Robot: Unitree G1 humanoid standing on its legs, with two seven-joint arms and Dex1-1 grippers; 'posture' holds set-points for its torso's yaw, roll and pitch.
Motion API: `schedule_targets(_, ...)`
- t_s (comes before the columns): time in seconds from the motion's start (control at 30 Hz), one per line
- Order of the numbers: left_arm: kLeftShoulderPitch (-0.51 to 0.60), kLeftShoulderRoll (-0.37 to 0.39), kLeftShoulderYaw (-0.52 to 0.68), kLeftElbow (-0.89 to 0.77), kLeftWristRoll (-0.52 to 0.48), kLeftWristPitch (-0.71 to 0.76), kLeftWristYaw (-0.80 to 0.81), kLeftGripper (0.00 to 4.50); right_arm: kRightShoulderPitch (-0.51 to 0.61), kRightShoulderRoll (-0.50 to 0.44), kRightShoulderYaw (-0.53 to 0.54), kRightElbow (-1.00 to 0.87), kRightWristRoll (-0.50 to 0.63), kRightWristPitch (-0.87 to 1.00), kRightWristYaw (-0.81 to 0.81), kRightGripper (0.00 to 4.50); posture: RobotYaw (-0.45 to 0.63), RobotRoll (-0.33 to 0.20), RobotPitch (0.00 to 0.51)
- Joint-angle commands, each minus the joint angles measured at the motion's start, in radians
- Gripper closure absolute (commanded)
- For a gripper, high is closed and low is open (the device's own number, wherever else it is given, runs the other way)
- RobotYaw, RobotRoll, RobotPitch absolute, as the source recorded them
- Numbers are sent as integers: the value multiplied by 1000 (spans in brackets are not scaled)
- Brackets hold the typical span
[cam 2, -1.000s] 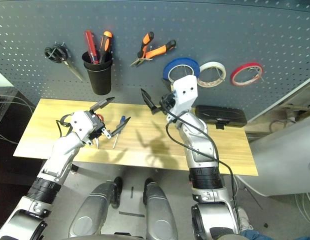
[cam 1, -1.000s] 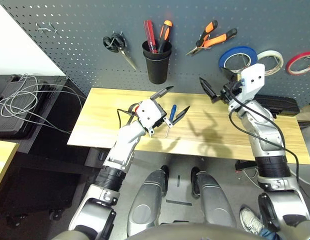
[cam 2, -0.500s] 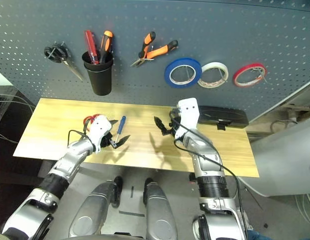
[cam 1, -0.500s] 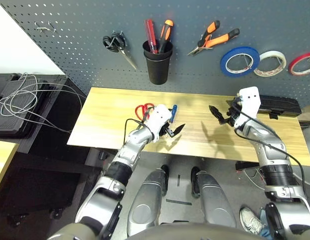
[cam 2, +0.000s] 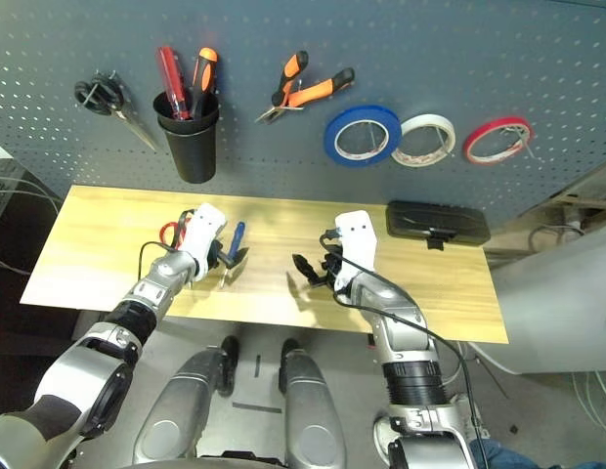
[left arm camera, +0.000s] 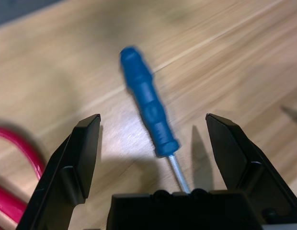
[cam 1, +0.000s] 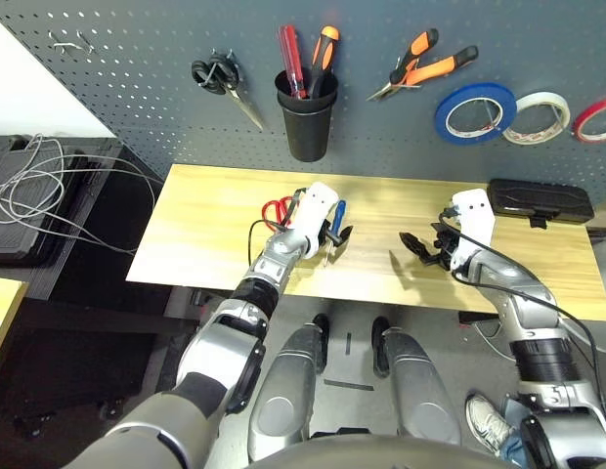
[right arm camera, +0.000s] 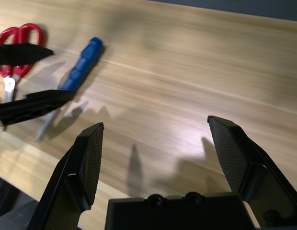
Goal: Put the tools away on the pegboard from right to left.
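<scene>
Two tools stand in the black cup (cam 1: 306,124); both claws, left claw (left arm camera: 153,143) and right claw (right arm camera: 163,158), are spread.

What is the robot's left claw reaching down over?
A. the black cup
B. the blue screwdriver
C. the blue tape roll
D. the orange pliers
B. The left claw is open, and the small blue-handled screwdriver lies on the wooden table right between its two fingers, with the red-handled scissors just beside it.
</scene>
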Motion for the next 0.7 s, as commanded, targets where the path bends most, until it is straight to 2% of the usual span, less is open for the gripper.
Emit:
schedule_targets(0.03, -13, -21, 15, 76, 9, 43, 21, 0, 29, -10, 61, -52, 15, 29, 54, 25, -37, 0, 394)
schedule_targets(0.23, -29, -39, 24, 118, 17, 45, 23, 22, 39, -33, 104, -78, 1, 18, 89, 5, -49, 0, 398)
schedule_targets(0.27, -29, -48, 30, 126, 13, 51, 21, 203, 34, -33, 106, -79, -1, 16, 87, 0, -70, 0, 399)
schedule_targets(0.37, -35, -72, 36, 141, 13, 55, 22, 883, 18, -36, 106, -79, -6, 12, 86, 0, -77, 0, 396)
schedule_targets(0.5, -41, -90, 55, 128, 9, 29, 20, 2280, 7, -46, 104, -69, -6, -1, 96, 0, -61, 0, 379)
schedule_targets(0.63, 0, -86, 59, 48, 12, -58, 39, 3705, -18, -61, 101, -31, -11, -42, 117, 0, -29, 0, 349)
schedule_targets(0.67, 14, -85, 60, 24, 9, -80, 37, 3979, -30, -62, 99, -17, -11, -56, 122, 0, -19, 0, 341)
schedule_targets(0.7, 23, -84, 61, 7, 7, -94, 36, 3978, -38, -63, 98, -6, -11, -68, 125, 0, -19, 0, 341)
